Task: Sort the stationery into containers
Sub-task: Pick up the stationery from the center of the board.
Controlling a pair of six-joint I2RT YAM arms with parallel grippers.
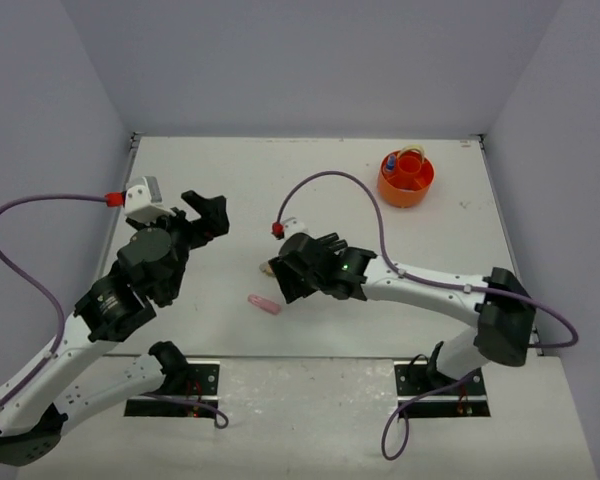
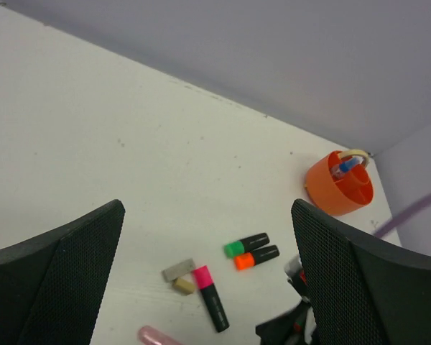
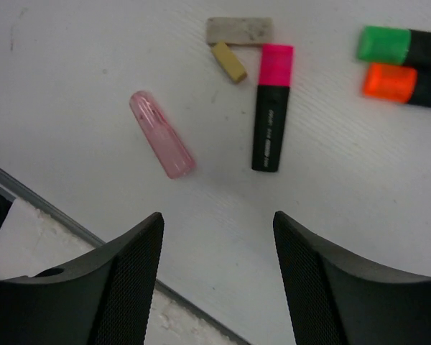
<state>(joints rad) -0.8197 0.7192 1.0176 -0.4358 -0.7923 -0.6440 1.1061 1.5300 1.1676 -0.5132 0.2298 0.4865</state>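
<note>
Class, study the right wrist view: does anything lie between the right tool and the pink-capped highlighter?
Nothing visible. Only bare table separates the right tool from the pink-capped highlighter; the clear pink piece lies aside.

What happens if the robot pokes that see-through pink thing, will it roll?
Probably yes: the pink piece looks rounded like a little tube, lying on its side on the flat table. Its glossy surface may slip in a grip. It looks small, so likely light.
</note>
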